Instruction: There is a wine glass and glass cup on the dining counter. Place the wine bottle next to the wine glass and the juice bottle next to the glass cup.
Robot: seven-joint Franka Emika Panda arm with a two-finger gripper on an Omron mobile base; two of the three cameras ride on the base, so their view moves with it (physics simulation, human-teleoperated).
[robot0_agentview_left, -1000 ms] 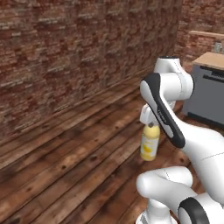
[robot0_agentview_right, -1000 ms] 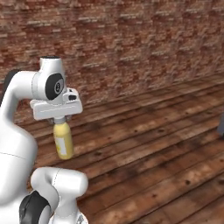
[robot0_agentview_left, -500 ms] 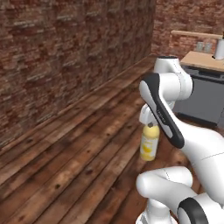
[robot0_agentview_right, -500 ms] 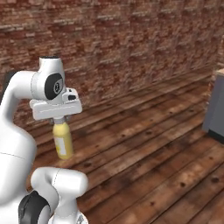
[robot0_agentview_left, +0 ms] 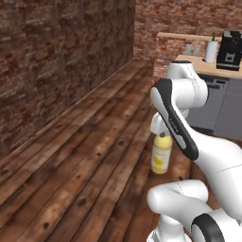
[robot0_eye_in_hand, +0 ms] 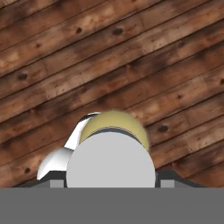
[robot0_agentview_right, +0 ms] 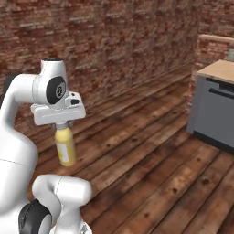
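Observation:
The stout yellow juice bottle point(robot0_agentview_left: 161, 155) hangs upright in the air over the wood floor, held at its pale cap by my gripper point(robot0_agentview_left: 162, 134). From the right side the juice bottle point(robot0_agentview_right: 66, 146) shows below the white hand, with the gripper point(robot0_agentview_right: 63, 127) shut on its top. Looking down along the hand, the grey-white cap and yellow shoulder of the juice bottle point(robot0_eye_in_hand: 114, 131) sit between the fingers. The wine bottle, wine glass, glass cup and dining counter are out of view.
A brick wall point(robot0_agentview_left: 56, 61) runs along the left. A wood-topped counter with grey cabinets point(robot0_agentview_left: 215, 94) stands at the right, with a black coffee machine point(robot0_agentview_left: 230, 44) and a white roll point(robot0_agentview_left: 210, 51) on it. The same cabinet point(robot0_agentview_right: 215, 112) shows at the right. Wooden floor point(robot0_agentview_right: 151, 169) lies below.
The base has turned: the whole scene has shifted, with the grey cabinets and counter coming into view. The arm holds the same pose with the juice bottle.

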